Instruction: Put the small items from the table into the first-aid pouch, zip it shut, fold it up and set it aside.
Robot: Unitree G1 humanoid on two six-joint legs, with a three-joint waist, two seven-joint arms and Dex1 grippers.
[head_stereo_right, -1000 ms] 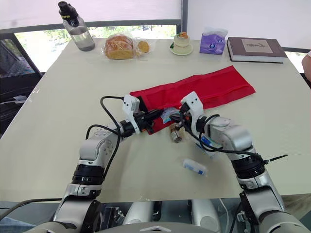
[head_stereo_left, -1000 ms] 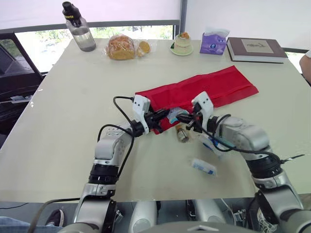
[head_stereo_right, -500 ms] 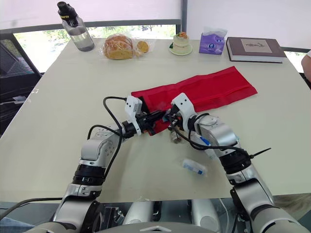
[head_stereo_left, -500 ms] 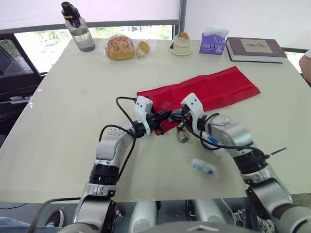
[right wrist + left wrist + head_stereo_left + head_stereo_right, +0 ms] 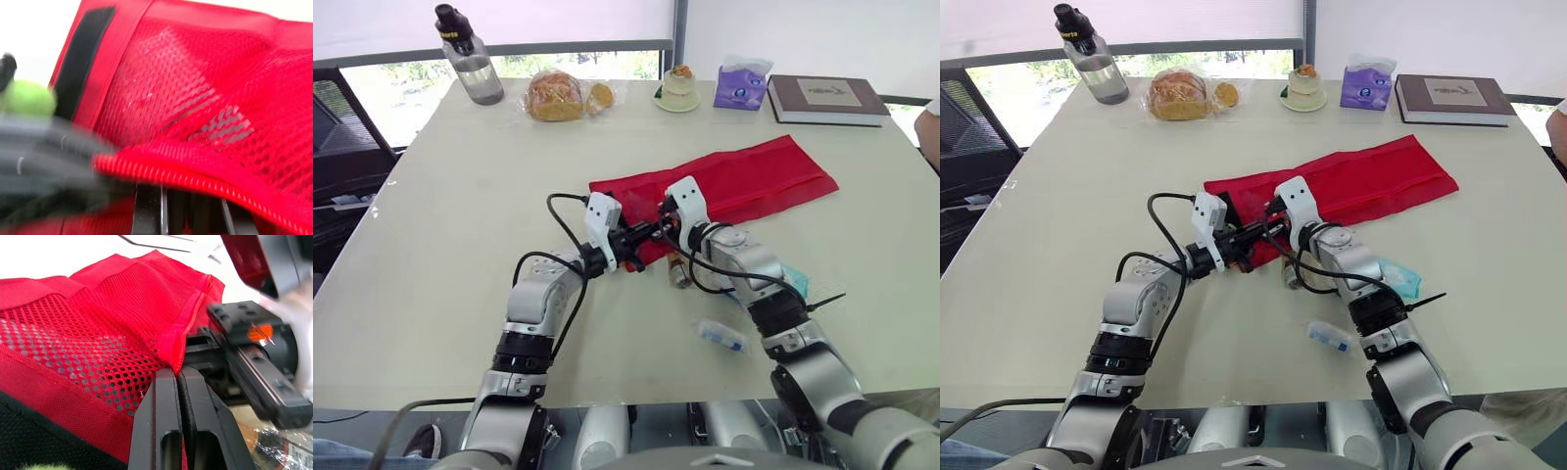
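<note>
Two grippers meet at near-left end of red pouch [image 5: 744, 181], mid-table. Left gripper [image 5: 177, 374] pressed together, pinching pouch's mesh edge. Right gripper [image 5: 664, 217] just beside it at same edge; closed. Three small items on table [image 5: 460, 196], near side of pouch: one little jar [image 5: 680, 273], one white packet [image 5: 722, 336], one teal packet [image 5: 795, 283].

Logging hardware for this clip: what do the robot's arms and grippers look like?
Both arms have rounded silver-grey shells with black ribbed joints: left arm, right arm. Each wrist carries a white block, with black cables looping loose. The left gripper has slim black fingers; the right gripper shows an orange mark.
</note>
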